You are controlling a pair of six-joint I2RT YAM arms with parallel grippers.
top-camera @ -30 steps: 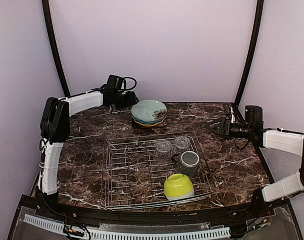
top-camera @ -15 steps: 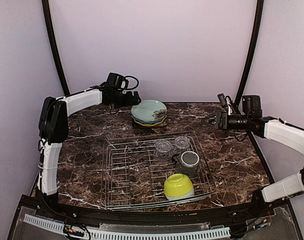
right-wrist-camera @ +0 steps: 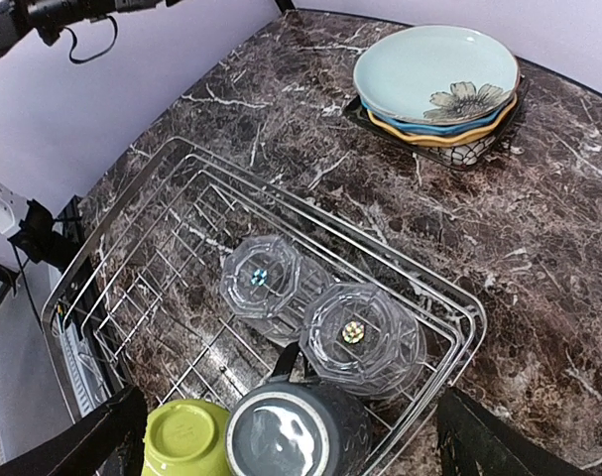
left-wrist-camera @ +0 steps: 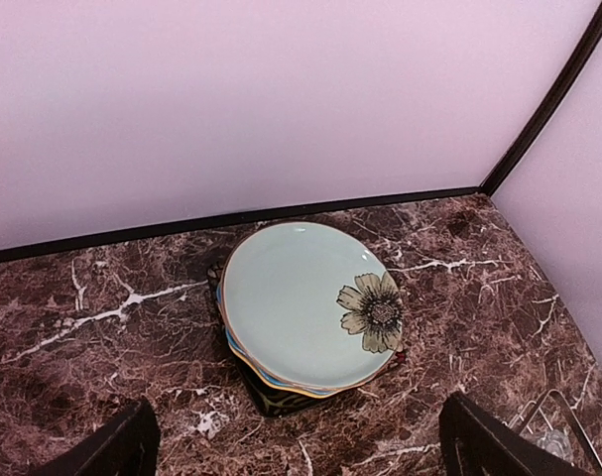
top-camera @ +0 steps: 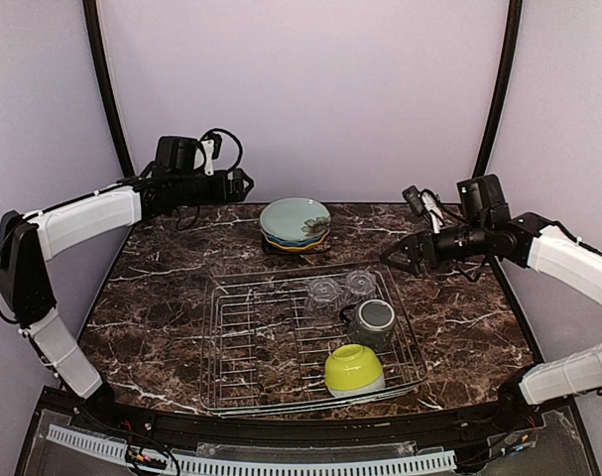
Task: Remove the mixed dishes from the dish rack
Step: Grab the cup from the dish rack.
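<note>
Silver wire rack (top-camera: 231, 327) with clear glasses (top-camera: 323, 291), grey mug (top-camera: 375, 319), lime bowl (top-camera: 353, 368); left claw (top-camera: 245, 184), right claw (top-camera: 390, 256) both wide.

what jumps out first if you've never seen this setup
The lime-green bowl, upside down in the near right corner of the dish rack, next to a dark grey mug. Then the stack of plates outside the rack at the far side of the marble table, a pale teal flowered one on top.

Lime-green bowl (top-camera: 354, 369), pale teal plate (top-camera: 295, 217)
</note>
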